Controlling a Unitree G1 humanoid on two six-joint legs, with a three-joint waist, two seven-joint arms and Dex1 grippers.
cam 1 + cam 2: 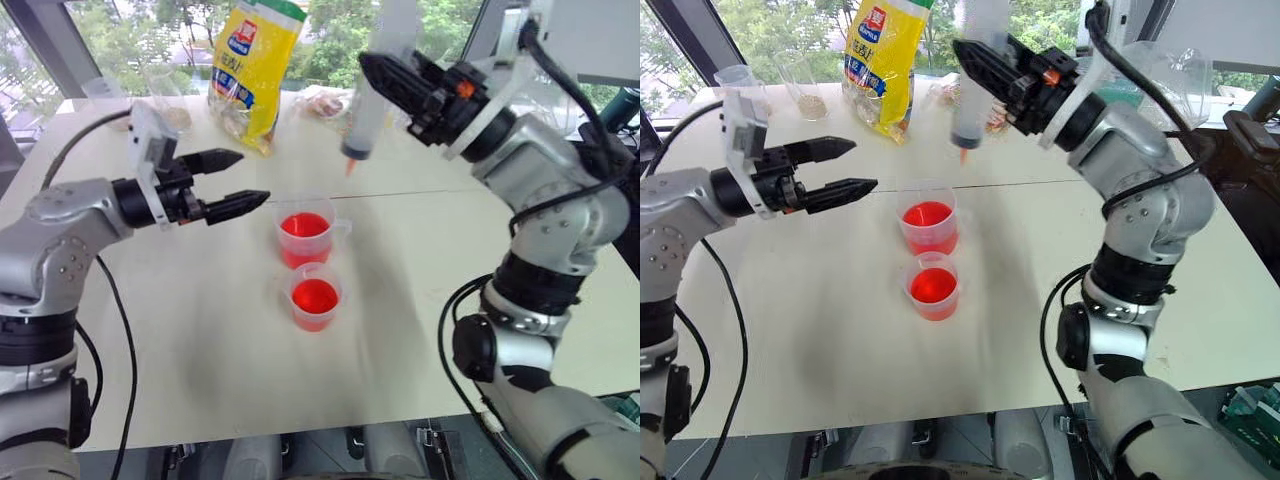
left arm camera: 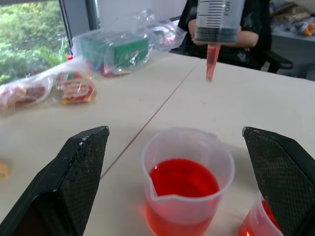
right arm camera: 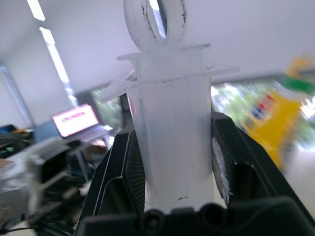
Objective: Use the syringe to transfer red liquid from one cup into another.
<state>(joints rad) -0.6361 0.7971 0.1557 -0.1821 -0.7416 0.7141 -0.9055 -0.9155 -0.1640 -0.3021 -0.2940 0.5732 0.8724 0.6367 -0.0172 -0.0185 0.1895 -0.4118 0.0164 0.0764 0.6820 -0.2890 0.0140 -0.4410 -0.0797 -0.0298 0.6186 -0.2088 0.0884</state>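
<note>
Nearest cup (image 1: 316, 303) sits mid-table, holding red liquid (image 1: 315, 296); second cup (image 1: 306, 235), spouted, stands just behind it, almost touching, also red inside. Both are well in from the white table (image 1: 200, 330) front edge, with bare tabletop wide on either side and in front. Back edge is crowded: yellow bag (image 1: 252, 70) upright, snack packets (image 2: 74, 88) and a green box in plastic wrap (image 2: 115, 49) near the window. A seam line runs across the table just behind the far cup.

Left gripper (image 1: 238, 182) hovers level, left of the far cup, fingers spread wide, holding nothing, touching nothing; in the left wrist view the far cup sits between its fingers' (image 2: 78, 172) line of sight.

Right gripper (image 1: 385, 85) is raised above the table behind the cups, jaws clamped on the syringe (image 1: 368, 110) barrel. Syringe hangs roughly upright, orange tip down, clear of both cups, above and behind the far one. Ring handle points up in the right wrist view (image 3: 155, 22).
</note>
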